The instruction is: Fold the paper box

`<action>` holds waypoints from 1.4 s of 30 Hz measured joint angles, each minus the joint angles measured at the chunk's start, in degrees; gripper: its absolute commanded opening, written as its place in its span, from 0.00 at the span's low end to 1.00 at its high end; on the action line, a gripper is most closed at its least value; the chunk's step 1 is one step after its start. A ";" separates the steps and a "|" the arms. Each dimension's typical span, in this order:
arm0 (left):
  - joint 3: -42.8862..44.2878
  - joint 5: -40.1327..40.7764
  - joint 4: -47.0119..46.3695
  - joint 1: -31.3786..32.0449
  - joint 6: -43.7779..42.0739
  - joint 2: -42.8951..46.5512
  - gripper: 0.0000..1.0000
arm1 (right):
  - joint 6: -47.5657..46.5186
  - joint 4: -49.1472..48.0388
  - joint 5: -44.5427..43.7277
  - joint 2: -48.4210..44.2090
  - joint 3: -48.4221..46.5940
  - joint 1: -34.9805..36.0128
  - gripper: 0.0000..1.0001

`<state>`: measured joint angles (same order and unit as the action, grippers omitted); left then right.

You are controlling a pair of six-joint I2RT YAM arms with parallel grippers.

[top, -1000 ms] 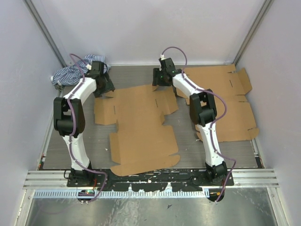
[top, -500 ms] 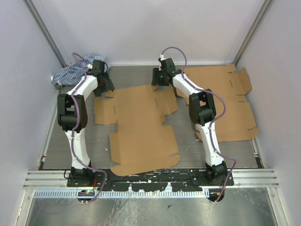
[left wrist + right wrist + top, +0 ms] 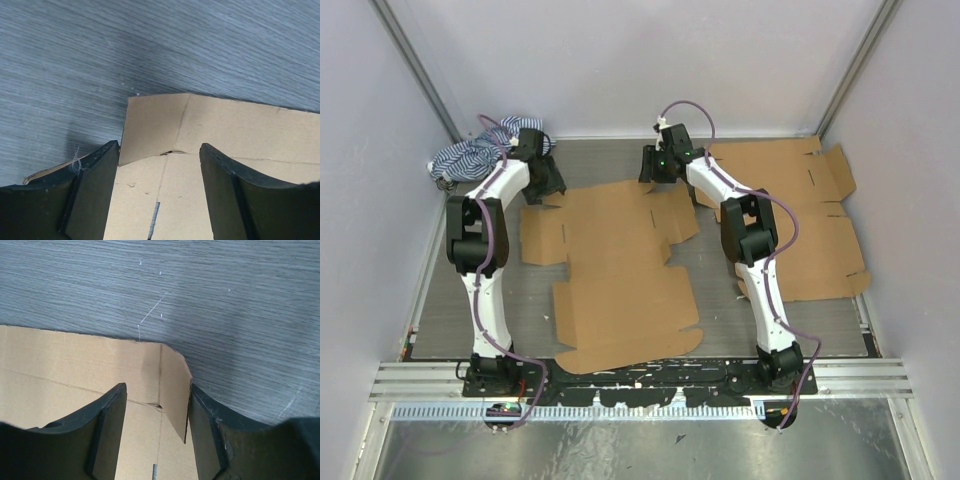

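The paper box is a flat brown cardboard blank (image 3: 615, 265) lying in the middle of the grey table. My left gripper (image 3: 546, 186) is down at its far left corner. In the left wrist view this gripper (image 3: 159, 150) is open, its dark fingers (image 3: 92, 192) astride a corner flap (image 3: 152, 125) that lies nearly flat. My right gripper (image 3: 653, 171) is at the far right corner. In the right wrist view it (image 3: 157, 390) is open around a narrow end flap (image 3: 175, 390), which tilts up against the right finger (image 3: 212, 440).
More flat cardboard blanks (image 3: 810, 225) are stacked at the right of the table. A blue-and-white striped cloth (image 3: 468, 158) lies bunched in the far left corner. Grey walls close in the table on three sides.
The left arm's elbow has swung slightly inward and upright while its gripper stays at the corner. The right gripper has edged a little left. The blank has not moved.
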<state>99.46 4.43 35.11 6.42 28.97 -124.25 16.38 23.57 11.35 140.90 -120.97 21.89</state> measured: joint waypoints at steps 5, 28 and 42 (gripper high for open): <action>-0.02 -2.91 -2.08 0.02 0.79 0.00 0.70 | 0.02 -0.83 1.03 0.00 0.02 0.00 0.56; 1.64 -7.85 -6.21 4.90 2.36 0.15 0.69 | 0.13 -1.27 2.21 0.39 0.59 1.57 0.55; 8.09 -8.90 -4.90 7.37 2.34 -1.95 0.69 | 3.30 -3.43 2.03 1.09 2.47 1.25 0.54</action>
<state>107.55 -4.47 30.22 13.78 31.31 -126.19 19.68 20.14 13.39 141.99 -118.50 23.14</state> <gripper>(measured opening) 0.692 0.538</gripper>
